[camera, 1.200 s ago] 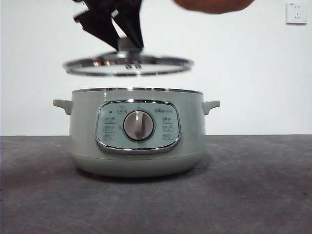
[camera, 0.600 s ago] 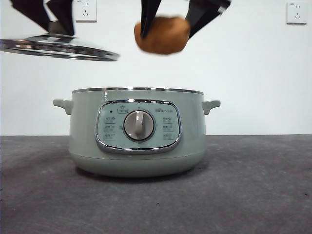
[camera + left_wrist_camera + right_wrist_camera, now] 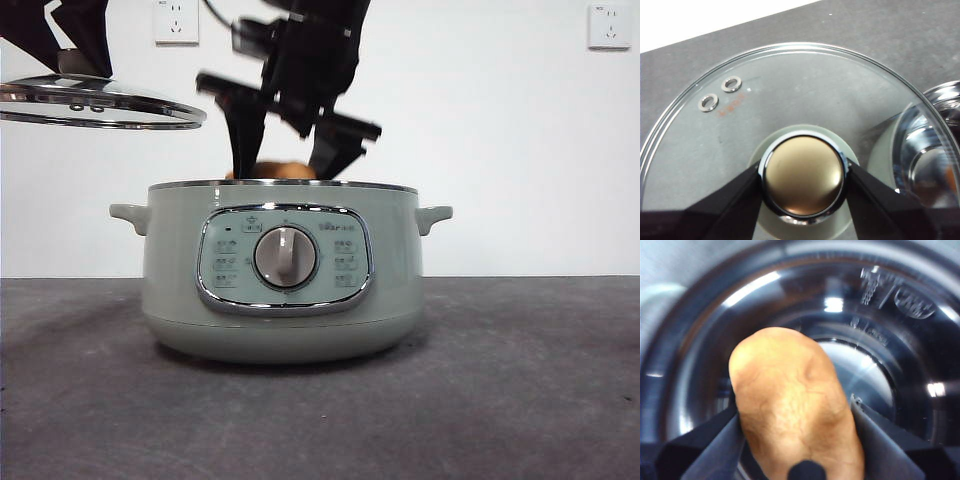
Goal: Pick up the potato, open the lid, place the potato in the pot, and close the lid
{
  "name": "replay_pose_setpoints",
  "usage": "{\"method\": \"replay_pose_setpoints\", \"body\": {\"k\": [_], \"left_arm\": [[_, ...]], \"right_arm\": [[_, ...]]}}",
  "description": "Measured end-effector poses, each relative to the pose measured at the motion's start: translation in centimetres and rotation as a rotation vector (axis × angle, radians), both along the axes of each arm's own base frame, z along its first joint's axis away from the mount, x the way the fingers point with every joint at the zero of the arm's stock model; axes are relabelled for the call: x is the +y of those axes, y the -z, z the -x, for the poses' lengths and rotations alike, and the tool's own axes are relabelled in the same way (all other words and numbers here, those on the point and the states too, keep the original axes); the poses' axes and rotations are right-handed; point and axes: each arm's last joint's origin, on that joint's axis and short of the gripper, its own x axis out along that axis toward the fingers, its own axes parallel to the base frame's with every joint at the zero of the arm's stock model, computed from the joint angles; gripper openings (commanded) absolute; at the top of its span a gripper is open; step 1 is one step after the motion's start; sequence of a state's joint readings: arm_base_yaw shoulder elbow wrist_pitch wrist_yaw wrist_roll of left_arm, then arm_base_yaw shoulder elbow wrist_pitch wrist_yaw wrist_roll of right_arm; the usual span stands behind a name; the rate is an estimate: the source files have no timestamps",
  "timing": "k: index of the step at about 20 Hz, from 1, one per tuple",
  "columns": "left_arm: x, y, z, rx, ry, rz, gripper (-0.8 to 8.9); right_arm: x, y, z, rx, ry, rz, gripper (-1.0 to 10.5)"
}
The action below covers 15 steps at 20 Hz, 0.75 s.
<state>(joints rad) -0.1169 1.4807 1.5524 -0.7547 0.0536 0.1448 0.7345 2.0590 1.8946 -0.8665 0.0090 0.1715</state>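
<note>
The sage-green pot (image 3: 280, 270) stands open in the middle of the table. My right gripper (image 3: 285, 165) reaches down into its mouth, shut on the orange-brown potato (image 3: 272, 171), of which only the top shows above the rim. In the right wrist view the potato (image 3: 795, 410) sits between the jaws above the pot's shiny inner bowl (image 3: 880, 355). My left gripper (image 3: 65, 55) is shut on the knob (image 3: 803, 175) of the glass lid (image 3: 95, 105) and holds it in the air up and to the left of the pot. The pot's rim (image 3: 935, 150) shows beside the lid.
A dark grey table top (image 3: 520, 380) runs in front of a white wall with two sockets (image 3: 608, 25). The pot's side handles (image 3: 432, 215) stick out left and right.
My right gripper has lowered the potato from above the pot down into its mouth. The lid, lifted off and swung left earlier, has stayed held at the upper left, shifting slightly further left.
</note>
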Motion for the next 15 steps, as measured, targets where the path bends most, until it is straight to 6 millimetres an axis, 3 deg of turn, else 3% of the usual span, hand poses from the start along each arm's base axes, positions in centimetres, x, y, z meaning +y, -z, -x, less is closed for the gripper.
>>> {"method": "replay_pose_setpoints", "body": {"k": [2,5,10,13,15], "left_arm": [[0.1,0.0,0.0,0.0,0.0,0.002,-0.09],[0.3,0.0,0.0,0.0,-0.009,0.001,-0.09],[0.4,0.0,0.0,0.0,-0.012,0.002,-0.09],[0.4,0.0,0.0,0.0,-0.012,0.002,-0.09],[0.4,0.0,0.0,0.0,-0.012,0.001,-0.09]], "right_arm": [[0.4,1.6,-0.4,0.034,0.0,0.03,0.3],[0.7,3.4,-0.8,0.073,0.0,0.065,2.3],[0.6,3.5,-0.6,0.087,-0.002,0.075,2.3],[0.5,3.6,-0.5,0.1,-0.01,0.092,5.8],[0.5,3.6,-0.5,0.099,-0.012,0.093,7.0]]}}
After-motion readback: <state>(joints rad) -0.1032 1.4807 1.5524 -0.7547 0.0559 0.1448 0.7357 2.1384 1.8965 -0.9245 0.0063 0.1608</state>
